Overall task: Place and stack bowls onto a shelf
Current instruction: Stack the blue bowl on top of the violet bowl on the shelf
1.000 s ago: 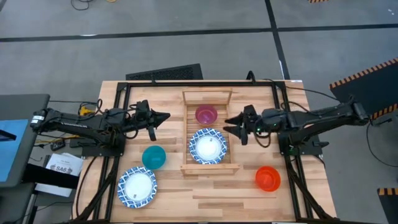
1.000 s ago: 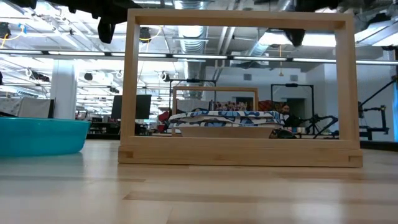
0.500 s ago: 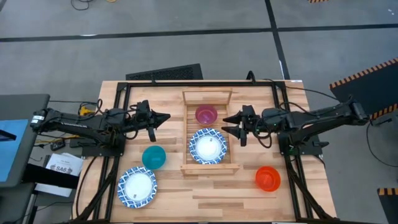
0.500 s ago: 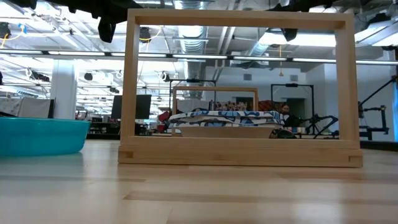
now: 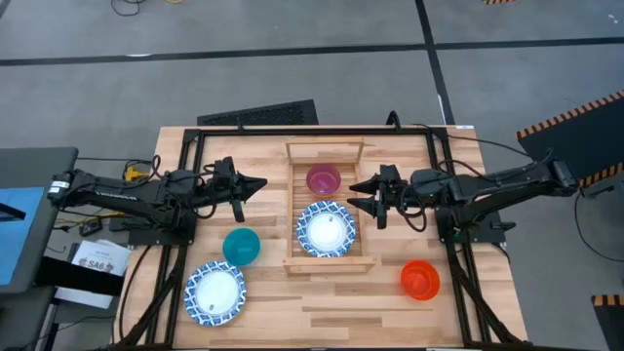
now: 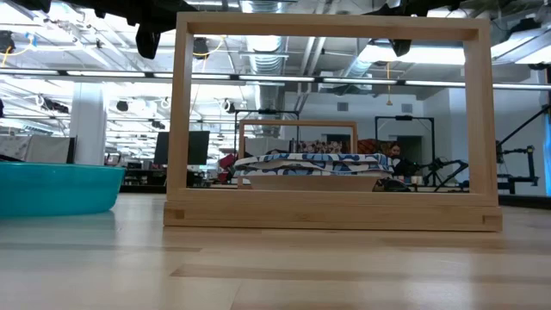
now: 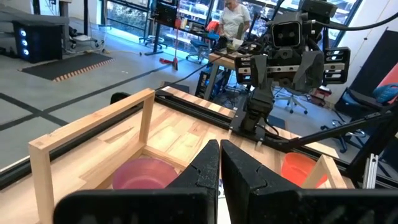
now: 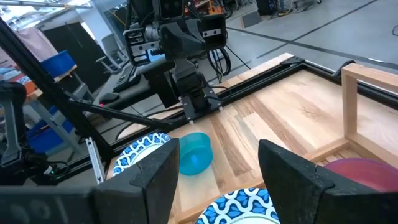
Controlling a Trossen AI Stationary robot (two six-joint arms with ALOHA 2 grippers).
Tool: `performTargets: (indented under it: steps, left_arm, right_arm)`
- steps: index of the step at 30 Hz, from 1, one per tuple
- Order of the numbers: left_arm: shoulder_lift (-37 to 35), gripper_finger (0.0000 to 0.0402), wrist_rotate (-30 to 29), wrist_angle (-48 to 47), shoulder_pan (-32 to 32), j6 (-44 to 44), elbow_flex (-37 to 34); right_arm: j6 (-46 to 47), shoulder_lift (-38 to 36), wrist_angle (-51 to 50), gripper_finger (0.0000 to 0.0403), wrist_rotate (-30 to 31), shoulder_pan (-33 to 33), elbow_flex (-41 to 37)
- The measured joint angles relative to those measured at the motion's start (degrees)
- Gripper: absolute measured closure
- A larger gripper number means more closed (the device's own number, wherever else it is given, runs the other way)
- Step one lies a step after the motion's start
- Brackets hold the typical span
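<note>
At the centre of the high view I see the long light-wood slatted shelf [image 5: 325, 216] lying on the wooden table [image 5: 322, 312]. Inside it, towards the upper end, sits the small purple bowl [image 5: 323, 179], and just below that a wide white bowl with a blue patterned rim [image 5: 326, 230] fills the shelf's width. The two look just beside each other; I cannot tell if they touch.

Left of the shelf, my left hand [image 5: 259, 182] hangs over bare table at centre left, its fingers pressed together with nothing between them; the left wrist view shows them closed tip to tip. Below it the small teal bowl [image 5: 241, 246] stands on the table near the shelf's left rail, and at lower left a second white bowl with a blue patterned rim [image 5: 215, 293] stands apart from it.

Right of the shelf, my right hand [image 5: 355, 194] hovers beside the right rail, level with the gap between the two shelved bowls. Its fingers are spread wide and hold nothing. The small orange-red bowl [image 5: 420, 280] sits at lower right, well apart from the shelf.
</note>
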Motion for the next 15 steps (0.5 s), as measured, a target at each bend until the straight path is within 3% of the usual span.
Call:
performTargets:
  steps: [11, 15]
  left_arm:
    - [0.01, 0.0399, -0.04, -0.4, 0.01, 2.73, 0.25]
    - [0.57, 0.0371, 0.05, -6.46, 0.01, 4.15, 3.78]
  right_arm:
    - [0.07, 0.0, 0.0, 0.0159, -0.04, 0.0, 0.02]
    - [0.17, 0.0, 0.0, 0.0159, -0.04, 0.0, 0.04]
